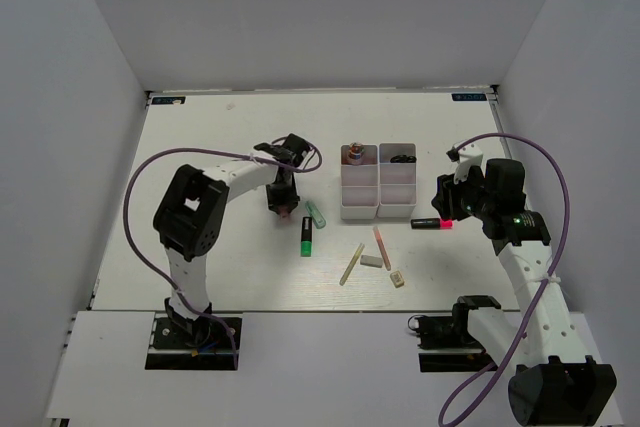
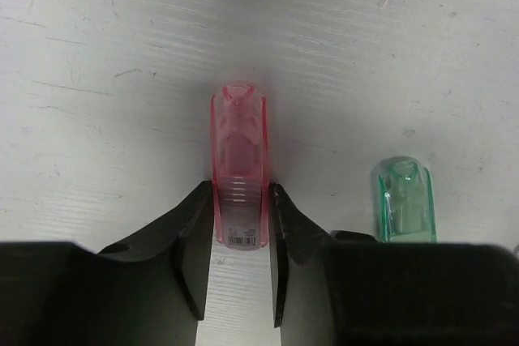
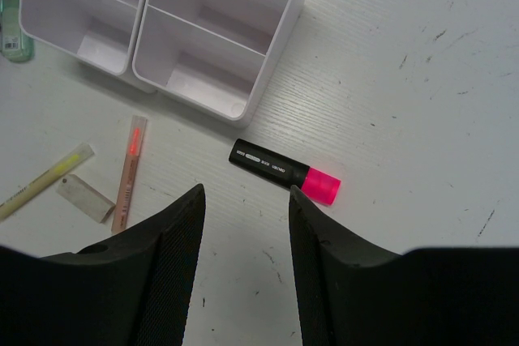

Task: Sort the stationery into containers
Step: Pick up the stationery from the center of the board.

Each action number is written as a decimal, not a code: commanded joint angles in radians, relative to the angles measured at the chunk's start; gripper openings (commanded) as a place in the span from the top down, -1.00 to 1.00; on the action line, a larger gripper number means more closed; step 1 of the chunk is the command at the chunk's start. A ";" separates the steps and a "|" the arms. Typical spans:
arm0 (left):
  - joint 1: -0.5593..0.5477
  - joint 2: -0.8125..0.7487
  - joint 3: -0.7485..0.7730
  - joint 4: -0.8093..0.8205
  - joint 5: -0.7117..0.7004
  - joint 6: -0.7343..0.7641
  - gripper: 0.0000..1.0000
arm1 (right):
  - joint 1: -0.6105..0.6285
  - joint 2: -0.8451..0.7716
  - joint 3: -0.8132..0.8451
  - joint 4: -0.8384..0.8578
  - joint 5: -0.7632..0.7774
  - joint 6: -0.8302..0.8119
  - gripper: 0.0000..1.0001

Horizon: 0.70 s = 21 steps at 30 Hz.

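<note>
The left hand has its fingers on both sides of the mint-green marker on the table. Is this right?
No. The left hand has its fingers on both sides of the pink marker on the table; the mint-green marker lies beside it. The left wrist view shows this.

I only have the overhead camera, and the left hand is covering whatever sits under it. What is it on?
Observer: The left hand grips a pink marker from both sides.
Operator: Is the green one caught in there too?
Observer: No. The mint-green marker lies beside the hand, apart from the pink one.
Operator: Does the right hand hold anything?
Observer: No. The right hand is open and empty. The black and pink marker lies just past its fingertips.
</note>
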 commanded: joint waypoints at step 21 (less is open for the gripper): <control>-0.096 -0.359 0.021 -0.180 0.070 0.041 0.90 | -0.001 0.009 -0.015 0.004 -0.053 0.024 0.19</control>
